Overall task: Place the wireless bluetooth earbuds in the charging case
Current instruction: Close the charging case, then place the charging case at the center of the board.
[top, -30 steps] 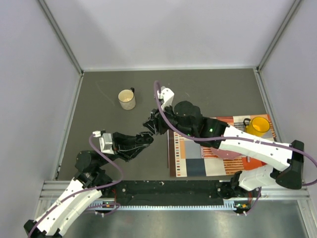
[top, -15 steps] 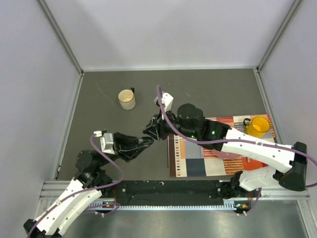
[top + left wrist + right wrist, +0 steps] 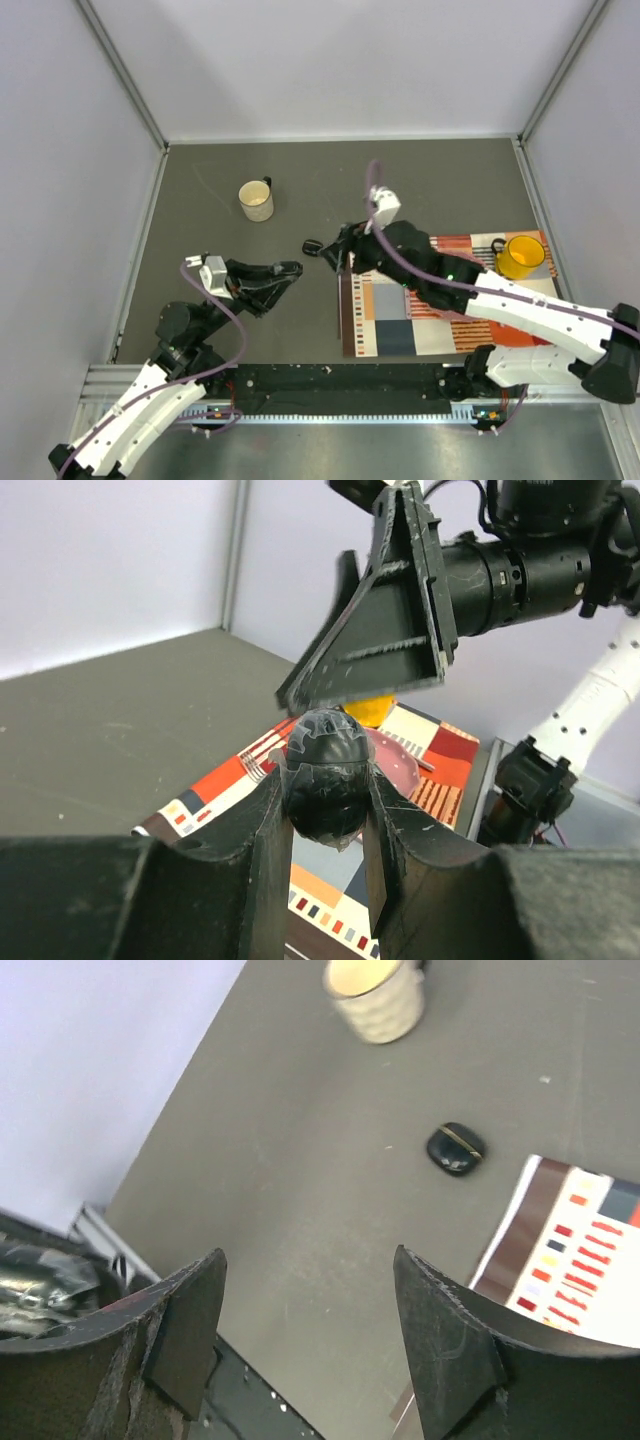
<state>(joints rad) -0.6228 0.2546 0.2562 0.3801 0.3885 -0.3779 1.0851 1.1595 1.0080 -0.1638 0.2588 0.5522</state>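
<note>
My left gripper [image 3: 327, 780] is shut on a black oval charging case [image 3: 325, 745] and holds it above the table; in the top view it is left of centre [image 3: 288, 269]. My right gripper [image 3: 308, 1260] is open with nothing between its fingers. It hovers just right of the held case [image 3: 338, 252], and one of its fingers [image 3: 395, 630] hangs right above that case in the left wrist view. A second black oval case [image 3: 313, 247] lies shut on the table [image 3: 452, 1149]. No earbuds show in any view.
A cream mug [image 3: 256, 200] stands at the back left. A striped placemat [image 3: 400, 325] covers the right side, with a pink plate [image 3: 405, 765] and a yellow mug [image 3: 522, 255] on it. The metal rail [image 3: 330, 385] runs along the near edge.
My right gripper has opened wider and drawn back to the right, away from the left gripper. The second case now shows on the table. The left gripper has kept its hold.
</note>
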